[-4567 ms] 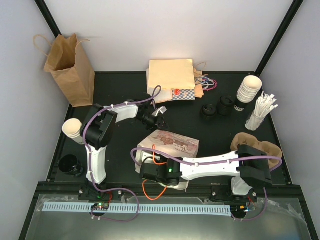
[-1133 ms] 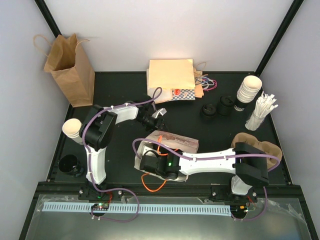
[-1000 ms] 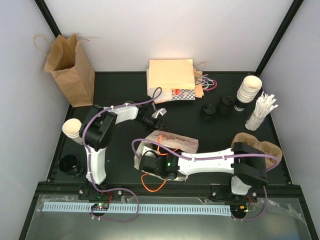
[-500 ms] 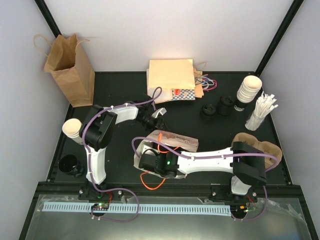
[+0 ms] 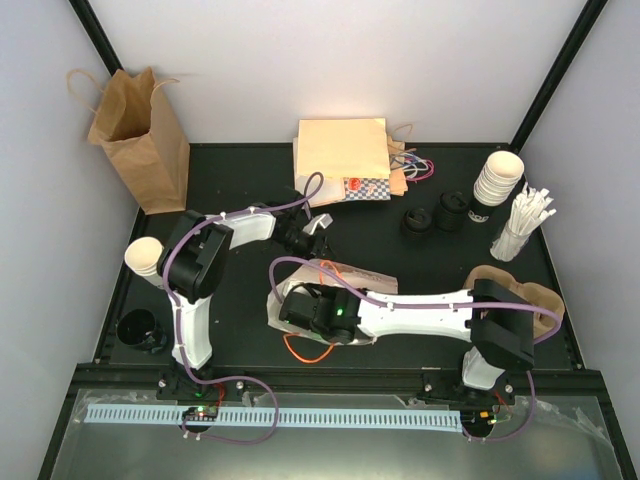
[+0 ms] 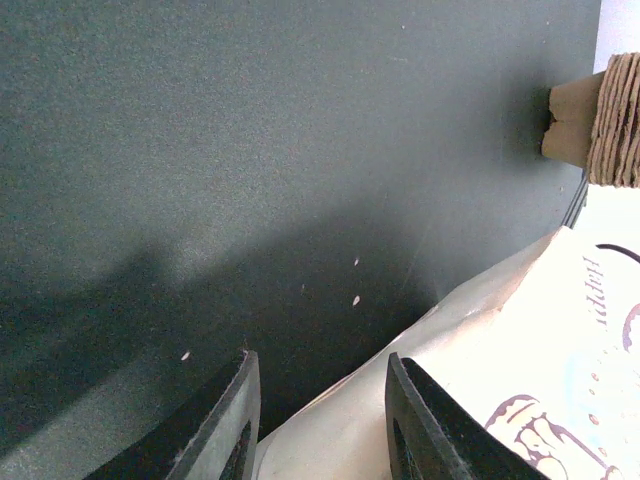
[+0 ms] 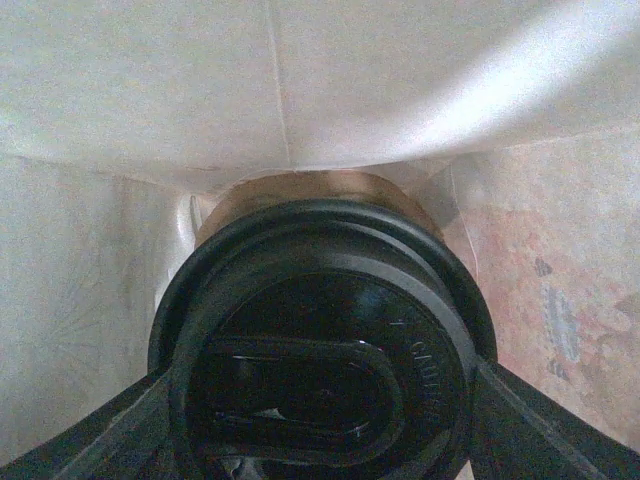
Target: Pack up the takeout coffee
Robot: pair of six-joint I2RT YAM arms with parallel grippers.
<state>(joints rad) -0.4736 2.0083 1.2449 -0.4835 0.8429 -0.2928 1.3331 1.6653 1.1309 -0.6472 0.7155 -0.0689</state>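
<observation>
Clamping the takeout coffee (image 7: 320, 340), the R gripper (image 7: 322, 380) has one finger on each side of the black lid, both tight against its rim. Cup sits dead centre btwn the jaws, lid facing the wrist cam, w/ a thin band of cup wall showing just past the lid. Cup + jaws are inside the printed bag (image 7: 400, 90): plain white paper above and left of the jaws, faintly printed panel to the right.

R arm, overhead: stretched low and near-flat from its base across to the left, wrist at the bag, which stands upright on the table (image 5: 240, 180). L arm: upper link rising from its base, elbow bent, forearm running right, L gripper (image 6: 320, 362) just beyond the bag's far edge.

L jaws stand apart, nothing clamped at the tips. Bare table shows btwn them, and the bag's edge runs into the gap nearer the wrist. Can't tell if the paper touches either finger.

Overhead hides the cup completely (bag + R wrist cover it); only the R wrist cam shows the grip. L wrist cam alone shows the L jaw gap, the bag's print right of the jaws, and a brown cardboard cup carrier well off to their right.
</observation>
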